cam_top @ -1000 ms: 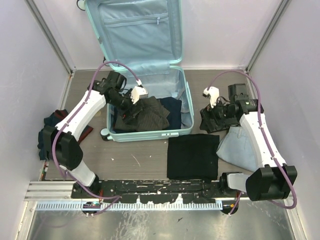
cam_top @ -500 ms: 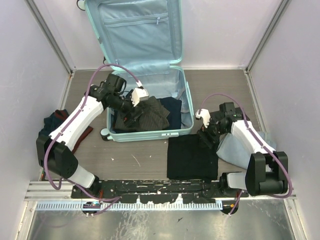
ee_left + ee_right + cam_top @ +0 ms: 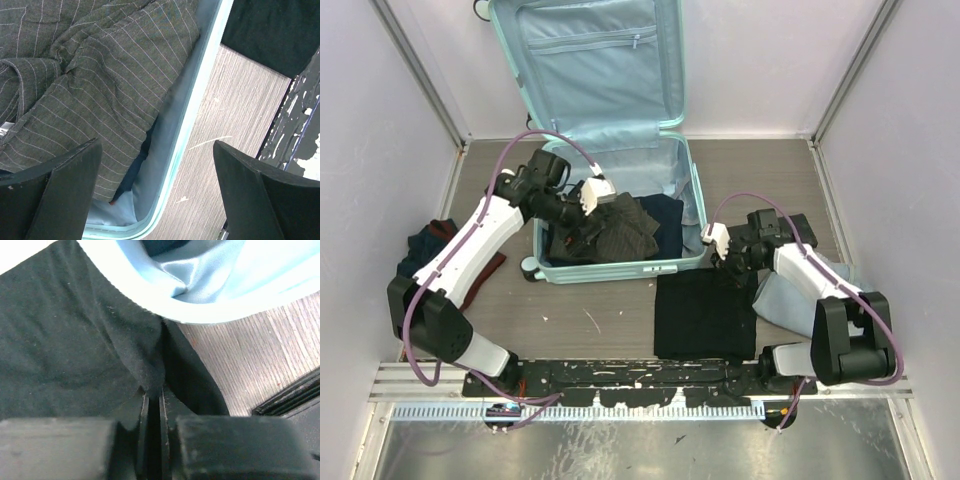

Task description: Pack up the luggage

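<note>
The luggage lies open at the back, its mint rim ringing a grey pinstriped garment and a navy piece; the blue-lined lid stands up behind. Over that pinstriped garment hovers my left gripper, open wide and holding nothing. A folded black cloth lies on the table in front of the case. My right gripper is at its far right corner, shut on a pinched-up fold of the black cloth, just beside the luggage rim.
A pale blue garment lies right of the black cloth, under the right arm. A heap of dark clothes sits by the left wall. White walls close in both sides, and a black rail runs along the near edge.
My right arm swung left and down from the back right to the black cloth's corner, and its jaws closed on the fabric. The left arm barely shifted and stayed open.
</note>
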